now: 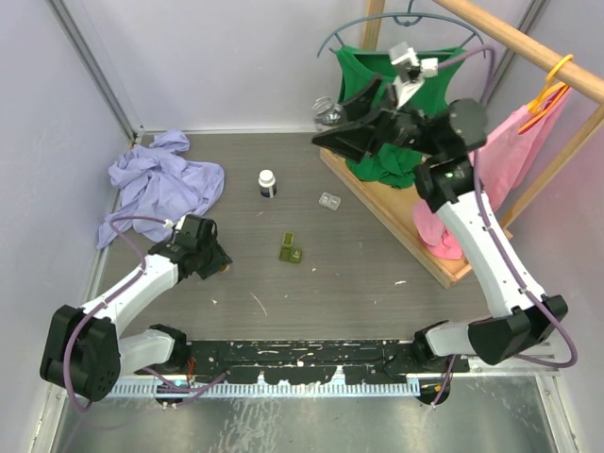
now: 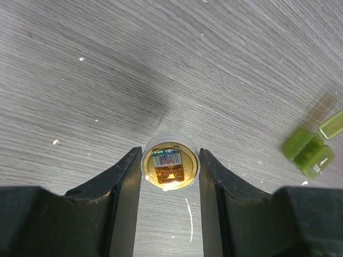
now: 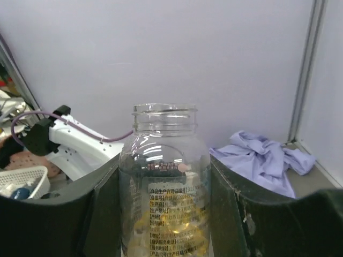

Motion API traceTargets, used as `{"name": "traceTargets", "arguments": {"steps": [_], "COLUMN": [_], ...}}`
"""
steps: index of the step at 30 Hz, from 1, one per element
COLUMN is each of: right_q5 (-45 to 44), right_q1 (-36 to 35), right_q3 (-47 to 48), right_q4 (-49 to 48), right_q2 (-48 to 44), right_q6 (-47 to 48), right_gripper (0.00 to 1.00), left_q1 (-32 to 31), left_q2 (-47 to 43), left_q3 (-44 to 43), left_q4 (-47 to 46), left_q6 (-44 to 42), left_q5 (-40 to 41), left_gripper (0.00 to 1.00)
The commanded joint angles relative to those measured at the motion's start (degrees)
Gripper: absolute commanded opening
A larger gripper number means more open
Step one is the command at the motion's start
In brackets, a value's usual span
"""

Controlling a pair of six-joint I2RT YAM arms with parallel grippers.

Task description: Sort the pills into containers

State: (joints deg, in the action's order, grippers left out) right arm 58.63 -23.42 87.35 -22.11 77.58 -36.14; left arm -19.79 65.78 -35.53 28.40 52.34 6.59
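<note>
My right gripper (image 3: 163, 179) is shut on a clear, uncapped pill bottle (image 3: 163, 160) and holds it high at the back right, upright in the right wrist view. Yellow pills (image 3: 166, 238) lie in its lower part, and one pinkish pill (image 3: 183, 167) sticks to its wall. From above, this bottle (image 1: 327, 113) pokes out of the right gripper (image 1: 351, 125). My left gripper (image 2: 170, 179) rests low on the table, shut on a round white-rimmed cap (image 2: 170, 167) with a gold inside. The olive green container (image 1: 291, 251) lies open mid-table and shows as a green case (image 2: 313, 150) in the left wrist view. The clear container (image 1: 328, 200) lies further back.
A small white bottle with a dark label (image 1: 268, 182) stands mid-table. A crumpled purple cloth (image 1: 165, 179) lies at the back left. A wooden rack (image 1: 396, 222) at the right carries a green shirt (image 1: 373, 85) and a pink garment (image 1: 514, 151).
</note>
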Motion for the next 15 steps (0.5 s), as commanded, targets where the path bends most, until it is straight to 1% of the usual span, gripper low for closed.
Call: {"name": "traceTargets", "arguments": {"steps": [1, 2, 3, 4, 5, 6, 7, 8, 10, 12, 15], "right_q5": [12.0, 12.0, 9.3, 4.9, -2.0, -8.8, -8.4, -6.9, -0.3, 3.6, 7.0], "right_q1": [-0.1, -0.9, -0.8, 0.1, 1.3, 0.9, 0.6, 1.0, 0.8, 0.5, 0.5], "right_q3": [-2.6, -7.8, -9.4, -7.1, -0.3, 7.2, 7.1, 4.6, -1.0, -9.2, -16.8], "right_q4": [-25.2, -47.5, -47.9, -29.8, -1.4, 24.3, 30.6, 30.0, 30.2, 27.9, 32.4], "right_q2": [-1.8, -1.4, -2.7, -4.8, -5.0, -3.8, -3.8, -4.6, -6.5, -8.8, -10.1], "right_q6": [-11.2, -28.7, -24.1, -10.3, 8.5, 23.9, 31.2, 32.4, 36.1, 39.1, 51.3], "right_gripper": [0.01, 0.01, 0.01, 0.01, 0.01, 0.01, 0.01, 0.01, 0.01, 0.01, 0.01], "left_q1": [1.5, 1.7, 2.3, 2.7, 3.1, 3.4, 3.8, 4.0, 4.4, 4.6, 4.5], "left_q2": [0.7, 1.6, 2.4, 3.2, 4.0, 4.8, 5.5, 6.2, 7.5, 9.0, 8.5], "left_q3": [-0.6, -0.9, -1.2, -1.4, -1.7, -1.7, -1.7, -1.7, -1.9, -2.4, -3.5], "left_q4": [-1.5, -1.5, -1.4, -1.3, -1.2, -1.3, -1.7, -1.9, -2.2, -1.9, -1.3], "left_q6": [-2.2, -2.7, -3.1, -3.6, -4.0, -4.2, -4.5, -4.6, -4.8, -5.2, -6.4], "left_q5": [3.6, 4.1, 4.5, 4.6, 4.9, 4.8, 4.4, 4.1, 3.5, 3.1, 1.8], "left_gripper": [0.33, 0.36, 0.39, 0.42, 0.45, 0.46, 0.46, 0.47, 0.49, 0.52, 0.60]}}
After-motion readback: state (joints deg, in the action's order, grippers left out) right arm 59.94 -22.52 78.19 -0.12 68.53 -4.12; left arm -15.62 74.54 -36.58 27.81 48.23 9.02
